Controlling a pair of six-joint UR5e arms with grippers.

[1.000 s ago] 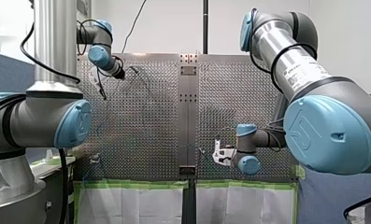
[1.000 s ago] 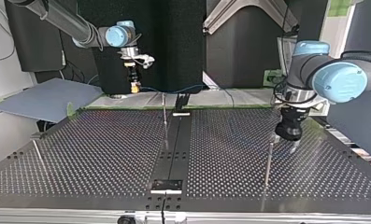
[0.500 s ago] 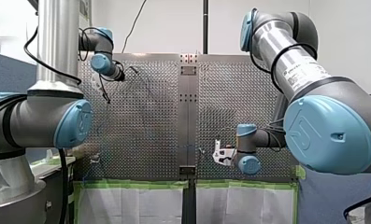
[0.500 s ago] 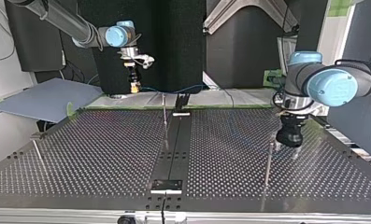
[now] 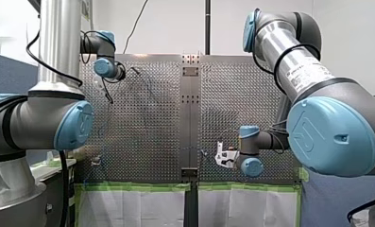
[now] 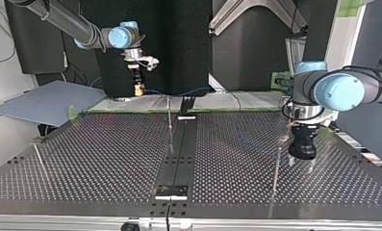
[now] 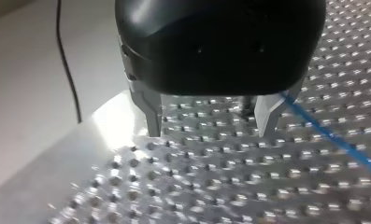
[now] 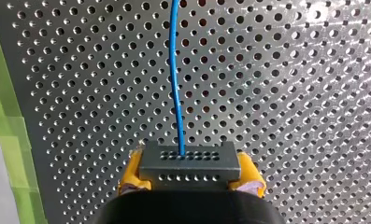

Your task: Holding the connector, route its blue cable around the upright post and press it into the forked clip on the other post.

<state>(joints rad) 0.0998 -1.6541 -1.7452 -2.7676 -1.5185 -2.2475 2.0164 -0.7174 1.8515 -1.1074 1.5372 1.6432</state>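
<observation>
Between right gripper [image 8: 191, 173] fingers: clamped connector [image 8: 188, 161], blue cable [image 8: 174, 70] ahead at 12 o'clock; left gripper [image 7: 211, 119] fingers spread, empty.

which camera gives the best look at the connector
The right wrist view: the connector sits clamped between the yellow pads of my right hand, hole rows and blue cable plain. The top view shows it as a tiny speck under that hand; the front view cannot resolve it; the left wrist view shows only cable.
</observation>
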